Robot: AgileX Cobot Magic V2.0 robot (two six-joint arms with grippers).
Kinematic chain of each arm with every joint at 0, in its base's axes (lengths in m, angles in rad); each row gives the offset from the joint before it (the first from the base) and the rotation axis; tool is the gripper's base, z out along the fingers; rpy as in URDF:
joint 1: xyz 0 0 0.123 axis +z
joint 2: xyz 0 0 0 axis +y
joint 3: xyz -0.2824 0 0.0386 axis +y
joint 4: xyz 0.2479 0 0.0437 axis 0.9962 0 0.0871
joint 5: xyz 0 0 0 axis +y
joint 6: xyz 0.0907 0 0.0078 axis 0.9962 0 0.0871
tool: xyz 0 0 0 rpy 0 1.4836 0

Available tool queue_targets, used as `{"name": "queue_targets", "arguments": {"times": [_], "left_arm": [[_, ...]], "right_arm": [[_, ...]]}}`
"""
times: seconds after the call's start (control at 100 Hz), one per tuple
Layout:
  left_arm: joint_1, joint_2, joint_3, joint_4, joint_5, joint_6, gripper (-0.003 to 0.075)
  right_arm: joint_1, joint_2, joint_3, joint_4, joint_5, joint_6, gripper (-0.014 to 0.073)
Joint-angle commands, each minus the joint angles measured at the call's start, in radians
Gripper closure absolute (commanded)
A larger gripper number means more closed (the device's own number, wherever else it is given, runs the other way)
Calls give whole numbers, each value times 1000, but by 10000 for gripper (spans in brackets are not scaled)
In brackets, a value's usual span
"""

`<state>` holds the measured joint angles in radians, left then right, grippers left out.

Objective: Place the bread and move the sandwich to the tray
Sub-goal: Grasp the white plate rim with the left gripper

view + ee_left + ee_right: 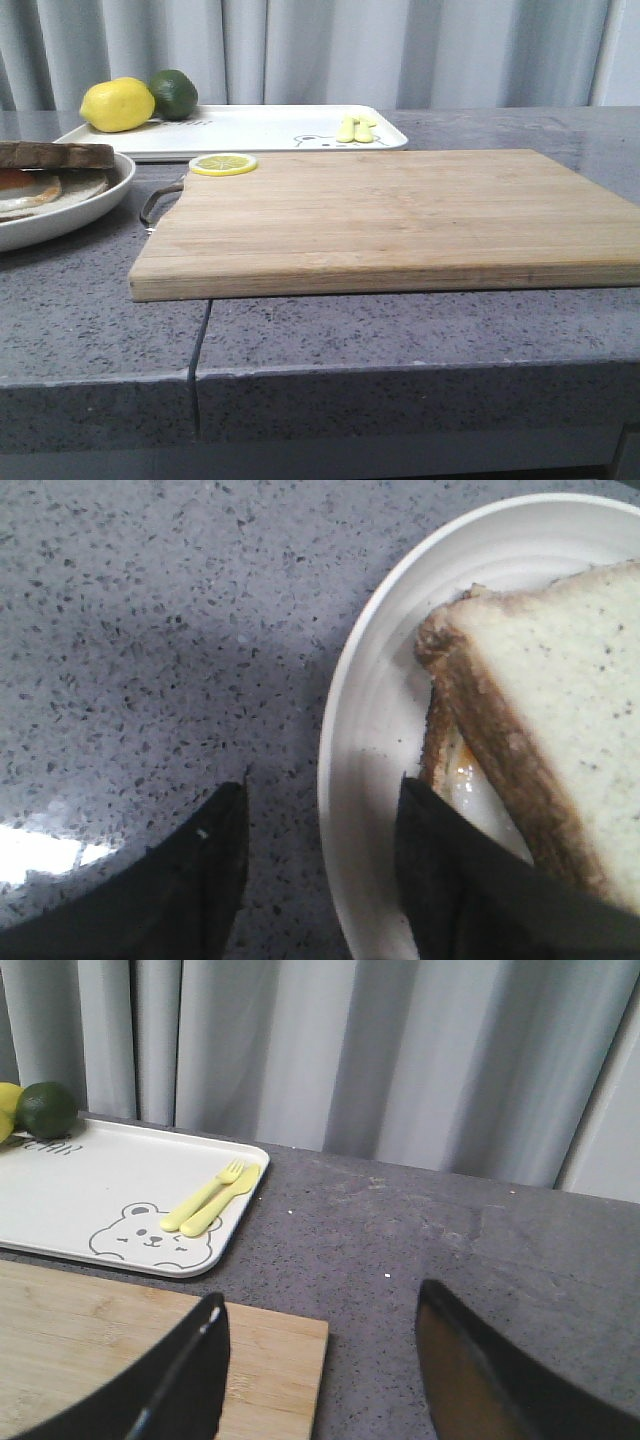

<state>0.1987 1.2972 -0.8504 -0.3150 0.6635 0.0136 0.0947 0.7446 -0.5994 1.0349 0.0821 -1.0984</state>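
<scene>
The sandwich sits on a round white plate (60, 222) at the counter's left. A brown-crusted bread slice (55, 154) lies on top of a fried egg (25, 188). In the left wrist view the bread (560, 680) covers most of the egg (470, 780). My left gripper (322, 783) is open and astride the plate's rim (370, 710), with one finger over the counter and one inside the plate. The white tray (260, 128) lies at the back. My right gripper (322, 1295) is open and empty over the cutting board's far right corner, near the tray (100, 1190). Neither gripper shows in the front view.
A wooden cutting board (400, 215) with a metal handle fills the middle; a lemon slice (223, 164) lies at its back left corner. On the tray are a lemon (117, 104), a lime (175, 92) and a yellow fork and knife (210, 1200). Curtains hang behind.
</scene>
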Motion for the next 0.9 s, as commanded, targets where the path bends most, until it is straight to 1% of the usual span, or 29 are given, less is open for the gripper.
{"name": "queue_targets", "arguments": {"times": [0.0,0.43,0.77,0.83,0.89], "left_arm": [[4,-1,-35,-29,-51,2,407],[4,72,-35,-63,-76,2,407],[4,77,-35,-70,-76,2,408],[4,77,-35,-70,-76,2,426],[4,77,-35,-70,-76,2,474]], "right_arm": [[-7,-6,-27,6,-47,-9,169],[-7,-6,-27,16,-44,-9,169],[-7,-6,-27,16,-44,-9,169],[-7,-6,-27,16,-44,-9,169],[-7,-6,-27,17,-44,-9,169]]}}
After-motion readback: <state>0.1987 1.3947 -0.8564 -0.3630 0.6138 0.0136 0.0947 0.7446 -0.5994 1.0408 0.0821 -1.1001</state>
